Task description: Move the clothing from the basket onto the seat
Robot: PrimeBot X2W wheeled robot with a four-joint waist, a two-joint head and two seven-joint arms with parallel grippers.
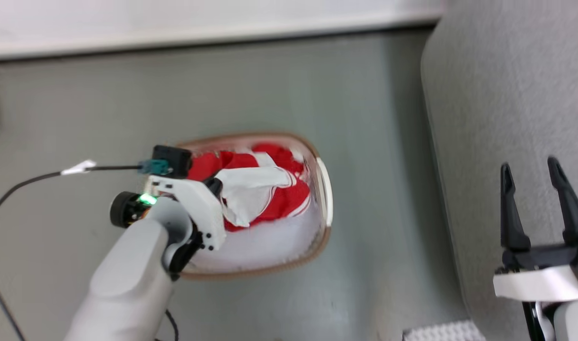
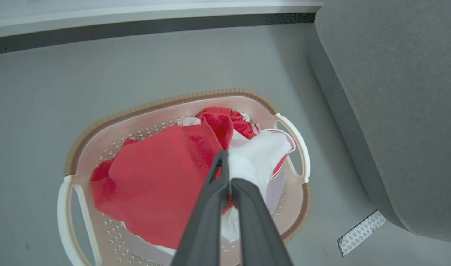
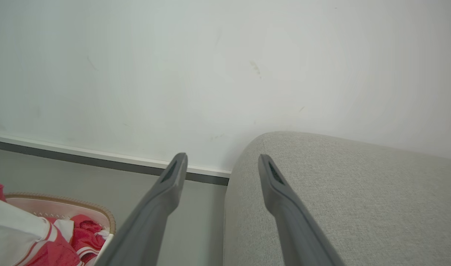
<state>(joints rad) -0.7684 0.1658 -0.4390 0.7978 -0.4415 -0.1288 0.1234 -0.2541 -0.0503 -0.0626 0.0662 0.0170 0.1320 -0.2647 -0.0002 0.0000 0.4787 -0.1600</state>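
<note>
Left gripper (image 2: 225,162), jaws pinched together on a red-and-white fold of the clothing (image 2: 155,177), hangs above the basket (image 2: 173,100), where most of the jersey lies heaped inside the rim. Past the basket's right-hand handle (image 2: 302,147), across a strip of bare floor (image 2: 136,62), stands the seat (image 2: 395,111). The carry will likely have to swing rightward over that handle. Right gripper (image 1: 535,177), jaws apart and empty, hovers well clear of the basket, above the seat.
</note>
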